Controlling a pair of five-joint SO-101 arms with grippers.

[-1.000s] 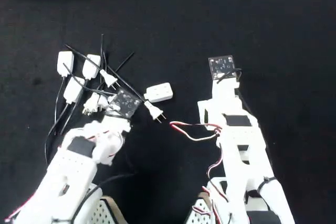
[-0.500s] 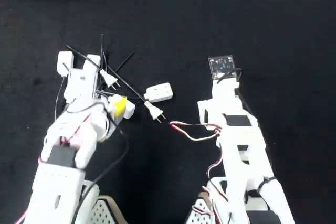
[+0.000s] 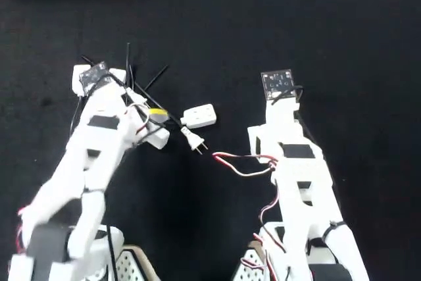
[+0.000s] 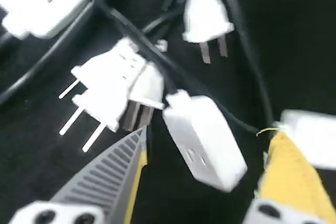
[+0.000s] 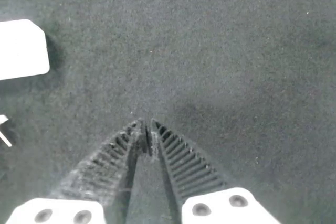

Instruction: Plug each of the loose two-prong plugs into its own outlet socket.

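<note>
Plugs lie loose, none seated yet. From above, a lone plug point(image 3: 193, 138) sits just beside a lone socket point(image 3: 198, 116) between the arms, while the rest form a heap point(image 3: 128, 87) with more sockets and black cords under the left arm. The right arm rests well apart, over bare table point(image 3: 368, 64). This view gives the layout but not how either arm's jaws stand. The left wrist view supplies that: the left gripper point(image 4: 210, 135) hangs above the heap with jaws spread, straddling a white socket point(image 4: 203, 145). A plug point(image 4: 107, 90) lies near the ribbed finger and cords point(image 4: 173, 72) run across them, as far as the blur lets me judge. The step looks like picking one piece out of the tangle. Doing it well likely means closing across the flat sides of a single body, keeping cords out of the pinch and leaving prongs or slots uncovered. A slow lift would then keep the neighbours from dragging along. The right wrist view shows the right gripper point(image 5: 147, 127) low over the table, jaws pressed together on nothing, with the lone socket's corner nearby; it could open to steady that socket.
</note>
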